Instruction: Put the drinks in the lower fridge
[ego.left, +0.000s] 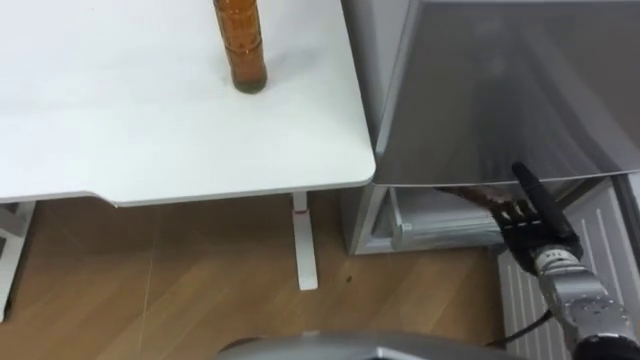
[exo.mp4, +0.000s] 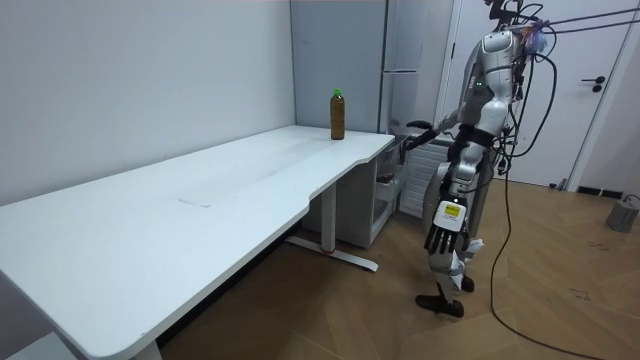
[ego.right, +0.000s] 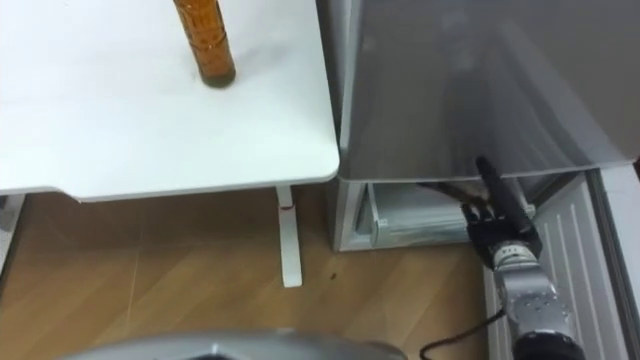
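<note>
My right hand (ego.left: 530, 228) is open beside a brown drink (ego.left: 465, 196) at 4 o'clock, poking into the lower fridge (ego.left: 400, 233) (my left hand (exo.mp4: 440, 232) hangs loose). I hold only its end, so it could bump and slip. Another bottle (ego.left: 243, 45) stands at 11 o'clock.

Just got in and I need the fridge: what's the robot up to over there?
The robot stands at the fridge, its right hand reaching into the open lower compartment. It isn't gripping anything there. Its left hand hangs open at its side. One brown drink bottle stands on the white table beside the fridge.
</note>
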